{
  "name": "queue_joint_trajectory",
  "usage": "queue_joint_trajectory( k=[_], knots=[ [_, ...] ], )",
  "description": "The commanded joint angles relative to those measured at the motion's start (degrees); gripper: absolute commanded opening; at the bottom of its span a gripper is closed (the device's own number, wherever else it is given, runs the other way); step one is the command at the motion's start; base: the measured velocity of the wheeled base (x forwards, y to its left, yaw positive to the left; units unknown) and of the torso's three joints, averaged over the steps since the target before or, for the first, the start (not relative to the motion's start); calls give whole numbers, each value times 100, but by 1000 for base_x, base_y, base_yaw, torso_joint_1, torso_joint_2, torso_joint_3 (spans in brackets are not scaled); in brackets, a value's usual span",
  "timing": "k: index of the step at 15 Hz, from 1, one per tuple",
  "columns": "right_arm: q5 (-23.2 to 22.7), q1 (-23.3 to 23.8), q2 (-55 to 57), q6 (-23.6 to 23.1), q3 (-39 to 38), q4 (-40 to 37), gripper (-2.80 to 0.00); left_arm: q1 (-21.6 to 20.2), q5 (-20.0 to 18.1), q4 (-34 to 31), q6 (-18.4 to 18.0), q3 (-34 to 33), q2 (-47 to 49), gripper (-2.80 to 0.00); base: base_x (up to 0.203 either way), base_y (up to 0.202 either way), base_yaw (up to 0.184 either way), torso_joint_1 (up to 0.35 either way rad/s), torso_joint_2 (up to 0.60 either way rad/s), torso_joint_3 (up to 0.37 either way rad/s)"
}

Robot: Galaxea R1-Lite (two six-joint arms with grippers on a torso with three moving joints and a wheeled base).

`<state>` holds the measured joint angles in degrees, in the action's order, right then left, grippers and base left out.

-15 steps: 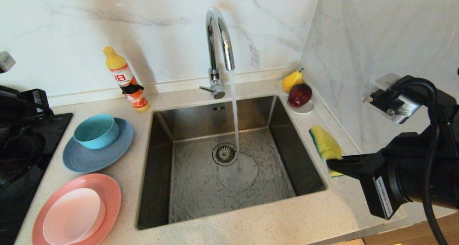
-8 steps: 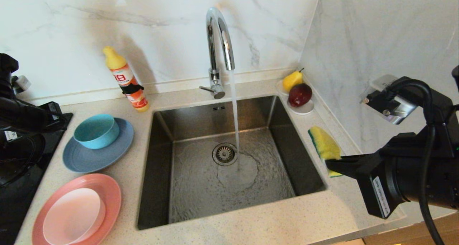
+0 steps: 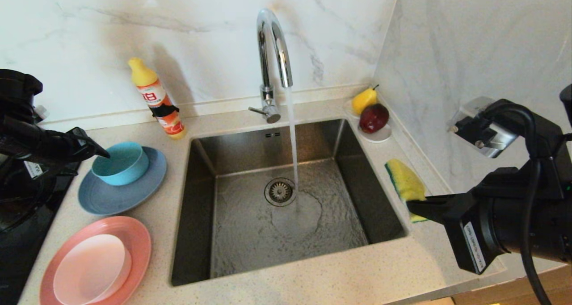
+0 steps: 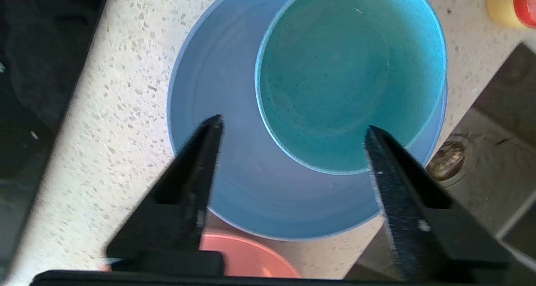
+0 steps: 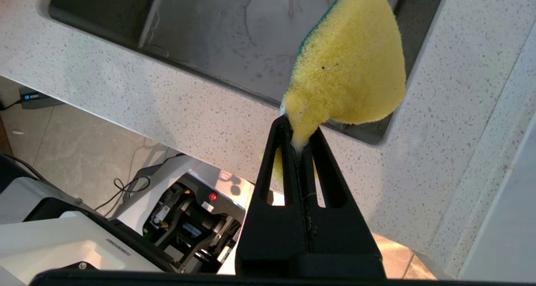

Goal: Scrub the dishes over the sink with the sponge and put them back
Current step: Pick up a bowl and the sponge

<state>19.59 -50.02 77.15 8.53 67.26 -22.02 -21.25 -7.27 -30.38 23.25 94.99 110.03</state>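
Note:
A teal bowl (image 3: 120, 163) (image 4: 347, 76) stands on the grey-blue plate (image 3: 111, 195) (image 4: 234, 181) left of the sink (image 3: 196, 206). Nearer the front, the pale pink bowl (image 3: 91, 269) rests on the salmon plate (image 3: 134, 238) (image 4: 247, 261). My left gripper (image 3: 102, 153) (image 4: 294, 124) hovers open over the teal bowl's near rim, holding nothing. Beside the sink's right edge, my right gripper (image 3: 413, 204) (image 5: 299, 129) is shut on the narrow end of the yellow-and-green sponge (image 3: 404, 182) (image 5: 351, 68).
Water runs from the chrome tap (image 3: 268, 46) onto the sink floor just beside the drain. A detergent bottle (image 3: 156, 99) stands behind the plates. A white saucer (image 3: 380, 137) with a pear and a red fruit sits in the back right corner. A black cooktop (image 3: 27, 198) lies at the left.
My left arm has swung in from the left edge to the teal bowl, and its jaws have opened. The right arm and sponge have stayed where they were.

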Motion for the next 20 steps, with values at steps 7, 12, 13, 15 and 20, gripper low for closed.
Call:
queue_joint_trajectory(
  k=[7,12,13,15,20],
  knots=[
    [19,45,-60,8,-55,-22,-280,7,0,-891,513,795,718,0,0,0,0,0,0,0],
    [19,106,-60,8,-42,-13,-280,15,-3,-899,619,928,836,0,0,0,0,0,0,0],
    [19,106,-69,8,-46,-13,-280,15,-3,-899,645,951,845,0,0,0,0,0,0,0],
    [19,123,-87,8,-63,-16,-280,15,-3,-917,654,951,908,0,0,0,0,0,0,0],
    [19,124,-95,8,-64,-13,-280,121,6,-1093,646,960,1062,0,0,0,0,0,0,0]
  ],
)
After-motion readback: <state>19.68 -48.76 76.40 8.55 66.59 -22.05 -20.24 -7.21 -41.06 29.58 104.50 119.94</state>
